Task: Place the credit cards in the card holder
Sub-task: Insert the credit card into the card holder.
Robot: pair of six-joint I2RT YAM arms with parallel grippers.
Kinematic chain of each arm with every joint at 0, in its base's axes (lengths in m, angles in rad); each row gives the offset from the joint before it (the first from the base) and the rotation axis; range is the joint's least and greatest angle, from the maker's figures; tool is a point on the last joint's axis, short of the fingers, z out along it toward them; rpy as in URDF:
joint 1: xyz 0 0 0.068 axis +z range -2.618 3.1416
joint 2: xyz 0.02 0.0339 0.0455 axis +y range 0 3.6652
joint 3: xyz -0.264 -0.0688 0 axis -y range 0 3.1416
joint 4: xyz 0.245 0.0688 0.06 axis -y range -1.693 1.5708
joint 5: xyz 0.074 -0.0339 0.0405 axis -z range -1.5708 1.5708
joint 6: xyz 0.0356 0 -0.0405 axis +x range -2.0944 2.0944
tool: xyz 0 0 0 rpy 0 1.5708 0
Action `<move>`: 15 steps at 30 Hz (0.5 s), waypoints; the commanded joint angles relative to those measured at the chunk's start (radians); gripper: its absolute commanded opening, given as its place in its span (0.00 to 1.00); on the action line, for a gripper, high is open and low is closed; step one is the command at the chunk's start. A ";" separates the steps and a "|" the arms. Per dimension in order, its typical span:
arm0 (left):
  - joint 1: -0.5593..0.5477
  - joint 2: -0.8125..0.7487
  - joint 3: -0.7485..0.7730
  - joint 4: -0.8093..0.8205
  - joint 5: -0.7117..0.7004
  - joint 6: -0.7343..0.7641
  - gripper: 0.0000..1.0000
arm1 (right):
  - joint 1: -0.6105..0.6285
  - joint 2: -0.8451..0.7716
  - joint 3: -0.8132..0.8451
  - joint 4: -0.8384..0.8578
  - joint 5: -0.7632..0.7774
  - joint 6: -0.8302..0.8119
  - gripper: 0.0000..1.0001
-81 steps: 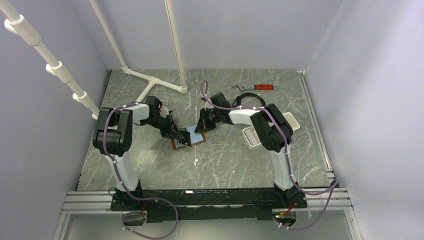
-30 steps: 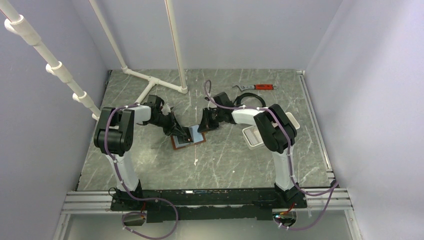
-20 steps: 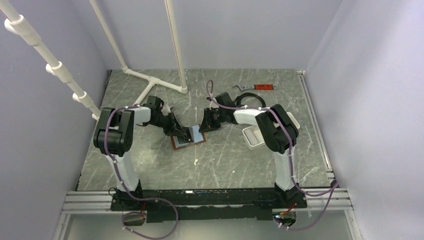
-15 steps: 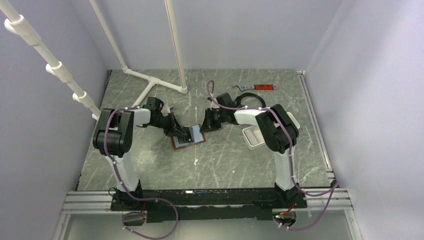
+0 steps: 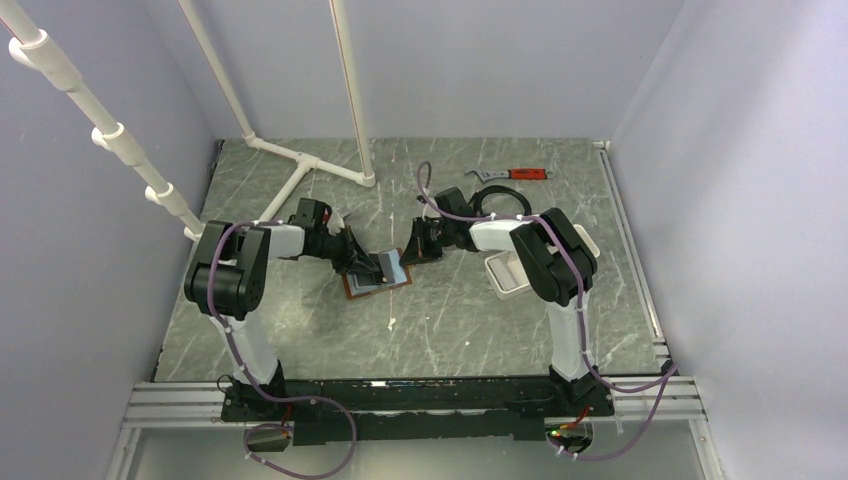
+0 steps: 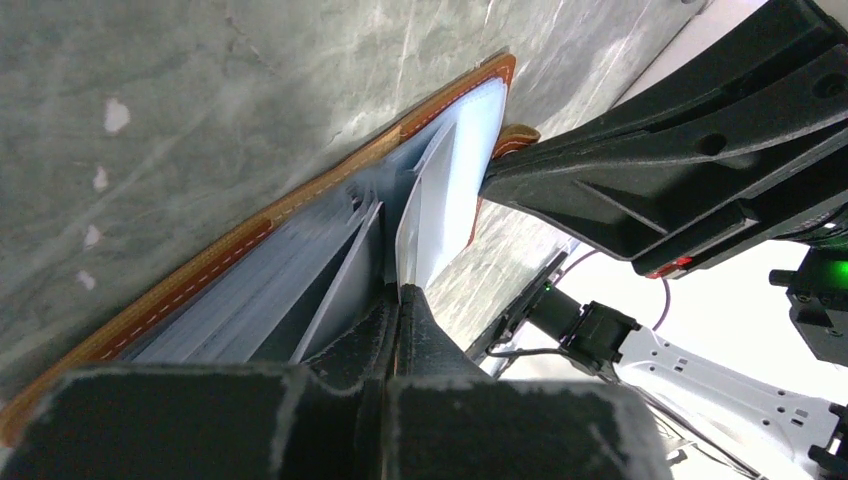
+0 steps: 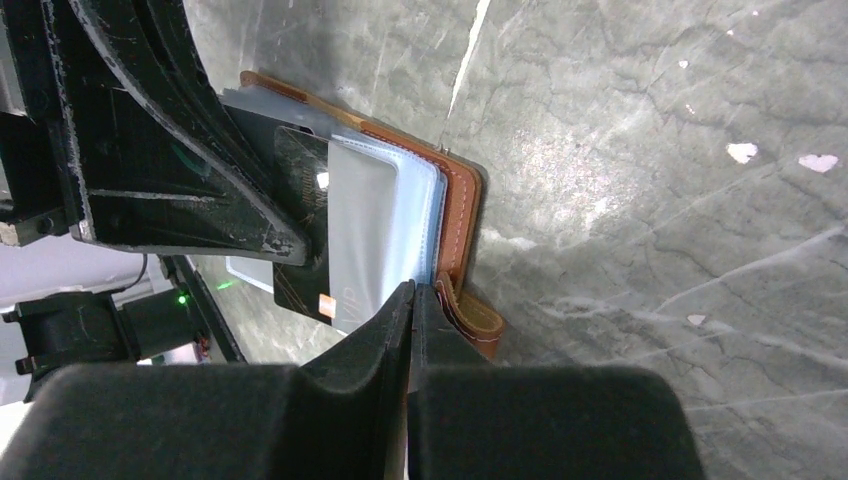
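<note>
The brown card holder (image 5: 380, 280) lies open on the marble table, its clear sleeves fanned up (image 7: 385, 215). My left gripper (image 5: 370, 265) comes in from the left, shut on a dark credit card (image 7: 300, 205) with an orange chip. The card's far end lies behind a sleeve. In the left wrist view the card (image 6: 440, 200) runs edge-on from my left gripper (image 6: 400, 292) over the card holder (image 6: 250, 238). From the right, my right gripper (image 5: 408, 257) is shut (image 7: 415, 287), pinching the sleeves' edge beside the closing tab (image 7: 478, 322).
A white tray (image 5: 512, 272) stands under the right arm. An orange-handled wrench (image 5: 522, 174) and a black cable loop (image 5: 490, 198) lie at the back. White pipes (image 5: 318, 165) stand at the back left.
The left gripper has sunk lower and edged right, bringing the card closer over the sleeves. The right gripper shifted slightly right and stays at the card holder's right edge.
</note>
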 commanded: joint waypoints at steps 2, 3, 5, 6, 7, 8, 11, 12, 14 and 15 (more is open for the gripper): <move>-0.034 0.013 0.016 0.038 -0.112 -0.003 0.00 | 0.010 0.027 -0.030 0.006 0.006 -0.004 0.03; -0.035 0.015 0.032 0.005 -0.121 0.007 0.03 | 0.009 0.027 -0.031 0.007 0.008 -0.005 0.03; -0.035 -0.003 0.047 -0.043 -0.141 0.023 0.15 | 0.008 0.032 -0.030 0.006 0.005 -0.005 0.02; -0.035 -0.022 0.043 -0.057 -0.153 0.025 0.22 | 0.009 0.033 -0.030 0.007 0.006 -0.005 0.02; -0.035 -0.041 0.036 -0.066 -0.164 0.024 0.29 | 0.009 0.033 -0.032 0.009 0.005 -0.005 0.02; -0.035 -0.059 0.033 -0.078 -0.171 0.025 0.35 | 0.009 0.033 -0.031 0.011 0.005 -0.005 0.01; -0.035 -0.077 0.031 -0.110 -0.182 0.015 0.44 | 0.009 0.035 -0.025 0.004 0.007 -0.010 0.01; -0.035 -0.079 0.030 -0.115 -0.184 0.010 0.46 | 0.009 0.035 -0.022 0.001 0.007 -0.013 0.00; -0.035 -0.086 0.026 -0.128 -0.197 0.004 0.47 | 0.009 0.036 -0.018 -0.007 0.011 -0.018 0.00; -0.036 -0.091 0.026 -0.136 -0.212 0.006 0.48 | 0.009 0.035 -0.017 -0.008 0.012 -0.020 0.00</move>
